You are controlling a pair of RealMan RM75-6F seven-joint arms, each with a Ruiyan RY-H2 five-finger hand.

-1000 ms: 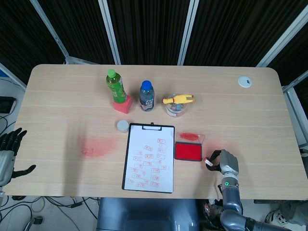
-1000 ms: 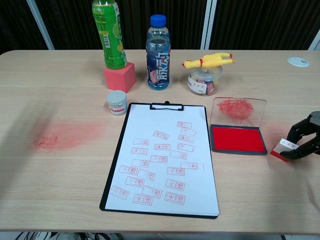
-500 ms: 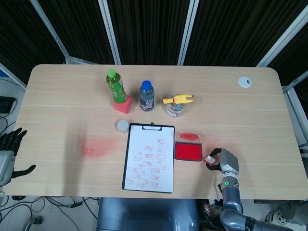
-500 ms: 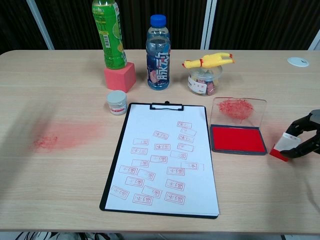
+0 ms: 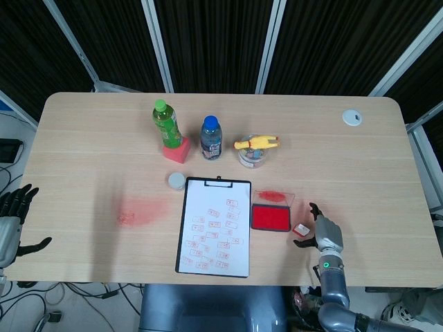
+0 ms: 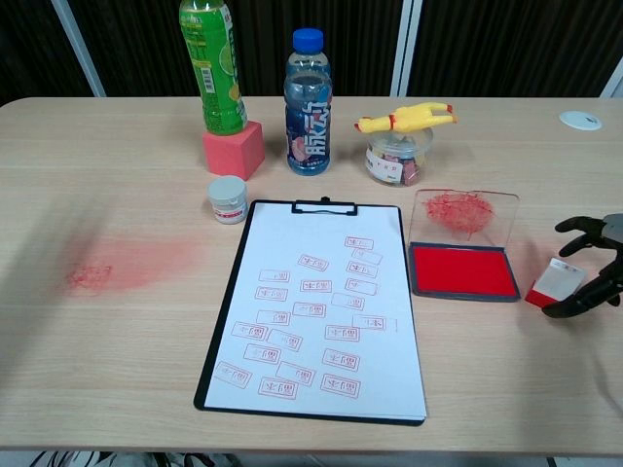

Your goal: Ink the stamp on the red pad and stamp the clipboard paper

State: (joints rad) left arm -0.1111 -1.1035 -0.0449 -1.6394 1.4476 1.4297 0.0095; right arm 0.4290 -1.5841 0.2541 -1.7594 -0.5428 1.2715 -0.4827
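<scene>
Since a second ago the right hand [image 6: 596,265] has let go of the stamp [image 6: 555,284]: its fingers were wrapped round it and now they're spread wide with nothing in them. So the stamp lies tilted on the table [image 5: 83,152], just right of the red pad [image 6: 462,269], between the pad and that hand. Left of the pad is the clipboard [image 6: 316,306], its paper [image 6: 292,243] already dotted with red prints. Way off to the left of the pad, over the table's edge, the left hand [image 5: 10,223] hangs with fingers apart, holding nothing. Behind the pad there's a jar [image 6: 396,156] with a yellow rubber chicken [image 6: 407,118] on top.
</scene>
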